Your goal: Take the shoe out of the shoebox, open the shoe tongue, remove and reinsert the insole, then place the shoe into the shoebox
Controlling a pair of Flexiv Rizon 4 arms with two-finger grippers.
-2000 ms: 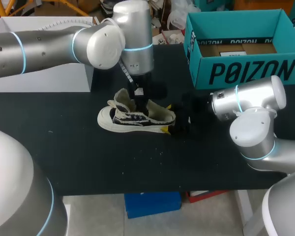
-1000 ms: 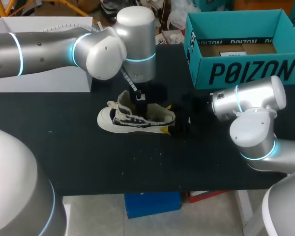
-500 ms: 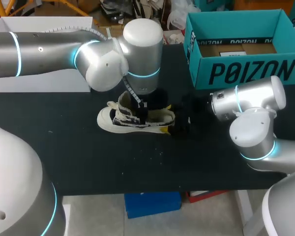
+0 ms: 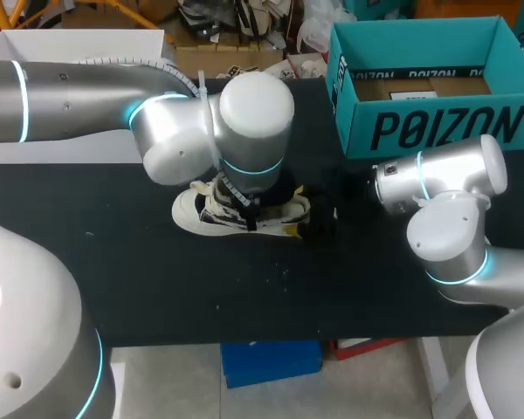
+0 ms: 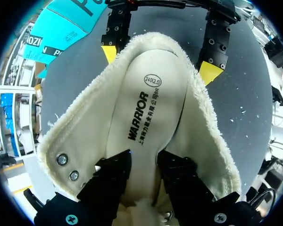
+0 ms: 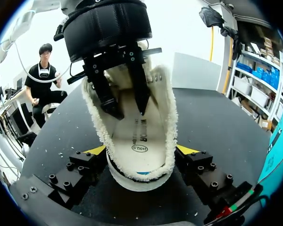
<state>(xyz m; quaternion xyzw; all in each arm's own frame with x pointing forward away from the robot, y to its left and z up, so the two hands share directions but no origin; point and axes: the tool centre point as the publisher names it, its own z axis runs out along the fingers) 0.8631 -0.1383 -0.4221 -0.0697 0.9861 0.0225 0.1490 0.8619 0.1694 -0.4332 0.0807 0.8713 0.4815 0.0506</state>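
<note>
One fleecy cream shoe (image 4: pixel 190 215) | right fingers (image 6: pixel 201 170) clamp it | left fingers (image 5: pixel 108 178) parted on flat insole (image 5: pixel 146 110)

The shoe (image 4: pixel 189 215) looks like canvas with a smooth white toe. Its lining (image 5: pixel 80 136) is fuzzy cream fleece, the insole (image 5: pixel 151 108) is flat matt cloth, and the eyelets (image 5: pixel 62 159) are shiny metal. My left claw (image 5: pixel 142 157) has matt black fingers (image 5: pixel 108 179). My right claw (image 6: pixel 141 149) carries smooth yellow tips. The surface (image 4: pixel 157 279) is matt black, flecked with pale specks. The shoebox (image 4: pixel 437 122) is teal card. My left arm (image 4: pixel 70 96) wears a satin silver shell.
</note>
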